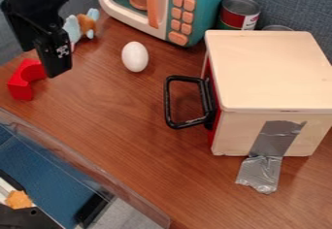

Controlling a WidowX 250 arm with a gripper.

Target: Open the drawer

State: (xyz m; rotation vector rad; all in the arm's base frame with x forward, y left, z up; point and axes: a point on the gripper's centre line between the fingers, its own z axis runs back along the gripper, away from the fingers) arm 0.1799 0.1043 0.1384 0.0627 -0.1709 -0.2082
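The drawer [212,126] is set in the left side of the wooden box [272,70], its red front close against the wood, and its black handle [168,99] stands out leftward as a loop. The gripper [58,72] hangs at the far left, over the table [123,126] near the red block [24,80], well apart from the handle. From this angle I cannot tell whether it is released or clenched, though nothing can be seen in its grasp.

The step in hand is to reach the handle and take hold. I would come in above the loop, keeping to the near side of the white egg [135,57], which could roll if brushed. Best to lower with the outer bar between the 2 fingers, 1 inside the loop and 1 outside, then close on the middle of the bar. Off-centre, the pull may twist the drawer and jam it.

After that, draw straight left, level and slow. Lifting could tip the box, and the silver tape [260,172] on its near side may give under a sharp tug.
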